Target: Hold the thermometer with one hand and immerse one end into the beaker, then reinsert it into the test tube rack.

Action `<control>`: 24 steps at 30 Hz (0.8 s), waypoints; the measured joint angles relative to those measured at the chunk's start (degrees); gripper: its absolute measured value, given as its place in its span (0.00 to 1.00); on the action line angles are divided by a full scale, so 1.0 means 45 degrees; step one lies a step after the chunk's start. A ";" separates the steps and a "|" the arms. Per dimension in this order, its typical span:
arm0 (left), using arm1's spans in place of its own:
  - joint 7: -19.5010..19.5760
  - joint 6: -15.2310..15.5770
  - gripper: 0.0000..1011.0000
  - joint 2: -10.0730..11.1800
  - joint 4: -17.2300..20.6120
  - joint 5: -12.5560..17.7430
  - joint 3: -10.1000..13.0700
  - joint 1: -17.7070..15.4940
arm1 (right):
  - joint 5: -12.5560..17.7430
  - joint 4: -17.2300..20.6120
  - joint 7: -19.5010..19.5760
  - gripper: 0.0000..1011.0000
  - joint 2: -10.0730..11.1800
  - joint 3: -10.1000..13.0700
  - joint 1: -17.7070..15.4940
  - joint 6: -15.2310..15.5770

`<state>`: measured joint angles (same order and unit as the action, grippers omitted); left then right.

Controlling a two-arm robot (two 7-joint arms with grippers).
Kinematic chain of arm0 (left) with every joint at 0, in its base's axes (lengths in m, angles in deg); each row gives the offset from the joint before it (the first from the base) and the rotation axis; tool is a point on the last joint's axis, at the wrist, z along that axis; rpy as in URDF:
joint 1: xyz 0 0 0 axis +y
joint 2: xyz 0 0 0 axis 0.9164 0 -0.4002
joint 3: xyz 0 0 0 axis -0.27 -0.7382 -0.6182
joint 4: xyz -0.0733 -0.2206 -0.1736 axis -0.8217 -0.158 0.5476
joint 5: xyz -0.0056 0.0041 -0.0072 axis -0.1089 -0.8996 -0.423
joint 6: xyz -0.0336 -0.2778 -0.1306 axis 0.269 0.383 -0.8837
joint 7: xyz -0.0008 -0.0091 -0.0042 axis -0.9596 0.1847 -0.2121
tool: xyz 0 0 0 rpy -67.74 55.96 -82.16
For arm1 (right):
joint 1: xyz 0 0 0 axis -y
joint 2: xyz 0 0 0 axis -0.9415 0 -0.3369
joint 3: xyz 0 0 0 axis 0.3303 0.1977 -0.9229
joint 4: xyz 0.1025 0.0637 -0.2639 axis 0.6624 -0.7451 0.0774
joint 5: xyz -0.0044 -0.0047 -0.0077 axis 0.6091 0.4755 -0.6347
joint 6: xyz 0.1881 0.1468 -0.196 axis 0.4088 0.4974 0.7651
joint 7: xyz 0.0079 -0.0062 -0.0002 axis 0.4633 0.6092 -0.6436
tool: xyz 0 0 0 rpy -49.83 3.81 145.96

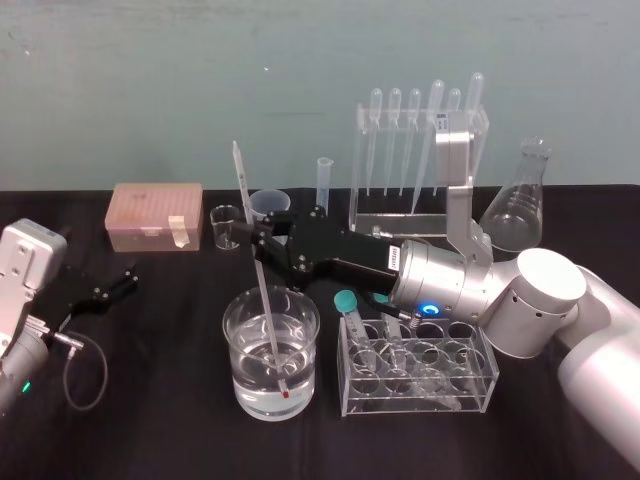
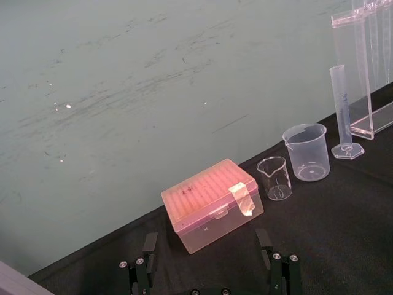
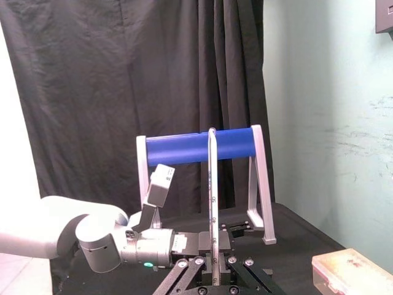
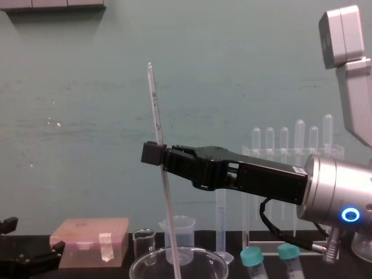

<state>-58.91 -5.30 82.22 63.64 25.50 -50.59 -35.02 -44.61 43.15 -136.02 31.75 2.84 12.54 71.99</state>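
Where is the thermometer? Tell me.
Head view, centre-left: the right gripper holds the thermometer tilted, its lower tip dipped into the liquid in the beaker, left of the low tube rack. The left gripper rests far left.

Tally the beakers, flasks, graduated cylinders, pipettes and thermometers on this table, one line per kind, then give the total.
Beakers: 3 (wide glass beaker, small glass beaker, plastic spouted beaker)
Conical flask: 1
Graduated cylinder: 1
Pipettes: 6
Thermometer: 1
Total: 12
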 joint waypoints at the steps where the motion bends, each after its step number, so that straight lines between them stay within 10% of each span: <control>1: 0.0000 0.0000 1.00 0.0000 0.0000 0.0000 0.0001 0.0000 | 0.0000 -0.0007 -0.0005 0.06 -0.0002 -0.0002 0.0004 0.0000; 24: 0.0000 0.0000 1.00 0.0000 0.0000 0.0000 0.0001 -0.0001 | 0.0264 0.0266 -0.0020 0.06 0.0055 0.0119 0.0023 0.0221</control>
<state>-58.90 -5.30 82.22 63.64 25.50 -50.59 -35.03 -43.42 44.35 -136.12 32.00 3.37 12.64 72.98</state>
